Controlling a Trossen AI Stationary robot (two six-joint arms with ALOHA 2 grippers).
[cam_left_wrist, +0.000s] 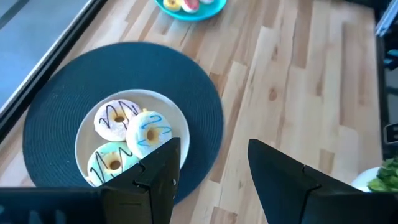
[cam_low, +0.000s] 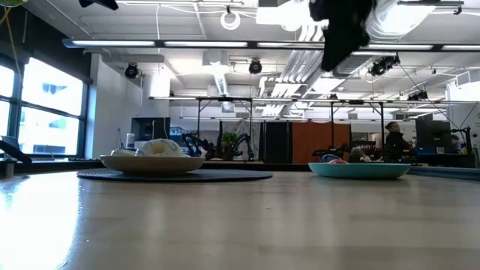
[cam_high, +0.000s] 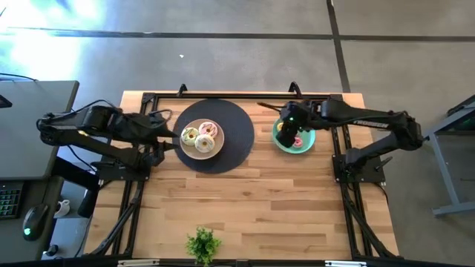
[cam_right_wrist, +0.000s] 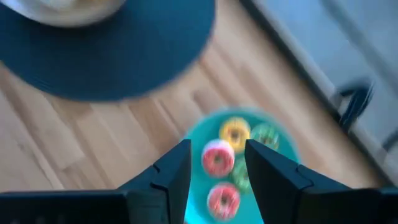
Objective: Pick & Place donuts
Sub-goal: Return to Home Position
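Three larger iced donuts point(cam_left_wrist: 127, 140) lie on a beige plate point(cam_high: 199, 139) that sits on a round dark mat point(cam_high: 230, 133) at the table's far left-centre. Several small donuts, pink-red, yellow and green point(cam_right_wrist: 233, 155), lie in a teal plate point(cam_high: 306, 142) at the far right. My right gripper point(cam_right_wrist: 214, 163) hovers open above the teal plate, fingers either side of a pink-red donut point(cam_right_wrist: 217, 158), well above it. My left gripper point(cam_left_wrist: 214, 168) is open, held above the mat's left edge beside the beige plate.
A small leafy plant point(cam_high: 202, 243) stands at the table's near edge, centre. Bare wood point(cam_high: 260, 200) fills the middle and near half. Black frame rails point(cam_high: 126, 215) run along both table sides. A desk with keyboard and mouse point(cam_high: 33, 220) stands left of the table.
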